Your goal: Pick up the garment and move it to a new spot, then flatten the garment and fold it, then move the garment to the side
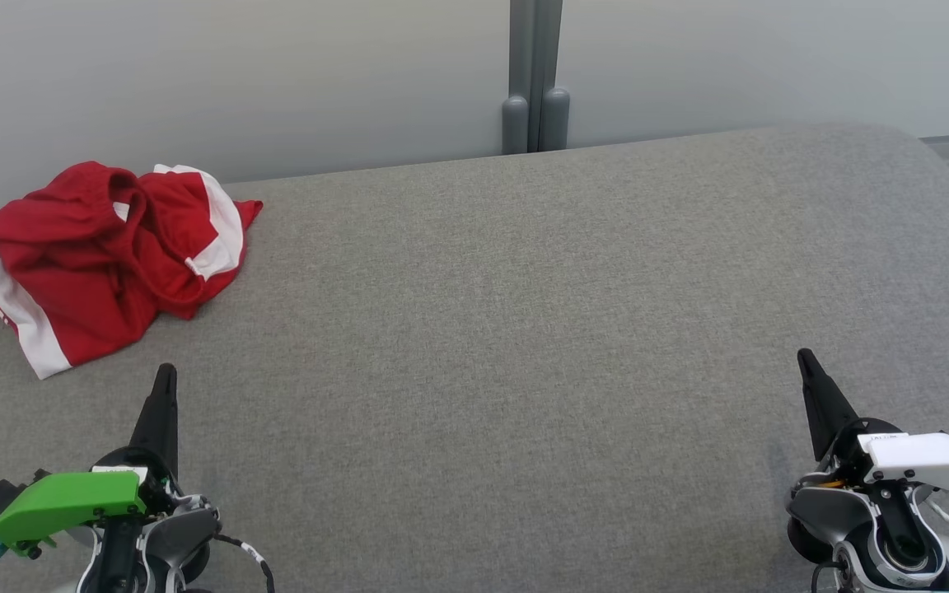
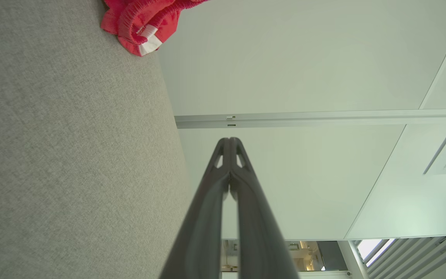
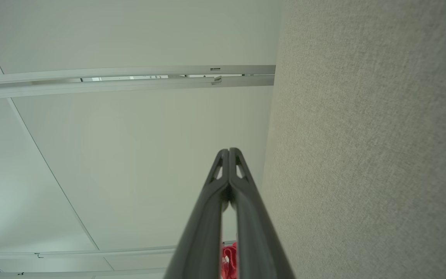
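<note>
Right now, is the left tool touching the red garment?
Apart. The head view shows a strip of bare grey surface between the left tool and the red garment.

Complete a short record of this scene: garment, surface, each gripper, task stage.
garment: red shorts with white stripes, crumpled, at the far left
surface: grey fabric surface
left gripper: jaws shut, empty, near the shorts, not touching them
right gripper: jaws shut, empty, far to the right of the shorts
task stage: pick-up not yet begun
</note>
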You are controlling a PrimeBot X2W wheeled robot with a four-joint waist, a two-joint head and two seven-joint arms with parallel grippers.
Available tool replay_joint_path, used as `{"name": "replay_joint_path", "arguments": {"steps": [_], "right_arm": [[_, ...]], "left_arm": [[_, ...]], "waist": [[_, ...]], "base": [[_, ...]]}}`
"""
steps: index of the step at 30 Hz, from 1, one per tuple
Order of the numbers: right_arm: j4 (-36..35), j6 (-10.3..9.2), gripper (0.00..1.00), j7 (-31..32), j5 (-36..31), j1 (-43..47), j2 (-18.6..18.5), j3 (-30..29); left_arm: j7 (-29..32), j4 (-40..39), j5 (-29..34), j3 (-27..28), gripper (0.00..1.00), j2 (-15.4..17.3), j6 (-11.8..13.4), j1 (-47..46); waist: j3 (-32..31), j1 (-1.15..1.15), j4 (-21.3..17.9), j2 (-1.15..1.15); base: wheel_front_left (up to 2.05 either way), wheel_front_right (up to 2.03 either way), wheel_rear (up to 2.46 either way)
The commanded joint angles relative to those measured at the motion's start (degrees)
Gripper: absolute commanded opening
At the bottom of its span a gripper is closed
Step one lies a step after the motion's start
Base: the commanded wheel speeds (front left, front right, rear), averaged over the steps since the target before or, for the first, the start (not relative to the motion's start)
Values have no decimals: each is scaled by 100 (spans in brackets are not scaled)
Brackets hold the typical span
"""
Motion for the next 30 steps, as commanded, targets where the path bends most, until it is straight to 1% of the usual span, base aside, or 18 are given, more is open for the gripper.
{"name": "replay_joint_path", "arguments": {"steps": [1, 30], "right_arm": [[9, 5, 0, 11, 28, -45, -31, -7], [9, 5, 0, 11, 28, -44, -31, -7]], "left_arm": [[-5, -13, 13, 9, 0, 15, -32, -75], [-6, -13, 13, 9, 0, 15, -32, -75]], "waist": [[0, 0, 0, 0], [0, 0, 0, 0]], "base": [[0, 0, 0], [0, 0, 0]]}}
